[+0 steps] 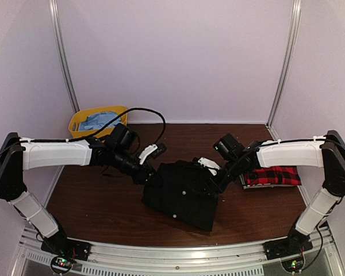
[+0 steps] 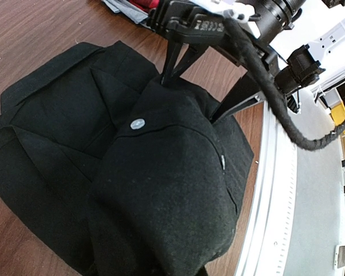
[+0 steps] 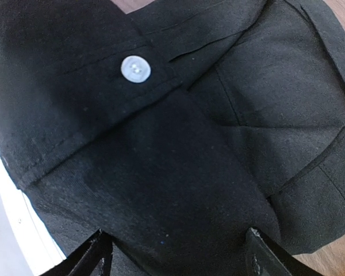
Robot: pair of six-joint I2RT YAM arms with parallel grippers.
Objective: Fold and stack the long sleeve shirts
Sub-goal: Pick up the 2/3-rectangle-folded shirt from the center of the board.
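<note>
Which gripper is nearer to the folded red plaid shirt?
Right. The right gripper sits open over the black shirt, just beside the plaid shirt; the left gripper pinches the black shirt's opposite side.

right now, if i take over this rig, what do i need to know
Left gripper: shut on the left edge of the plain black cloth shirt, a flap lifted.
Right gripper: open over that shirt's right edge, holding nothing.
Red-and-black plaid cloth shirt: folded, at the right of the brown wooden table.
Done: plaid folded.
Left: finish folding the black shirt, then add it to the plaid shirt's pile.
</note>
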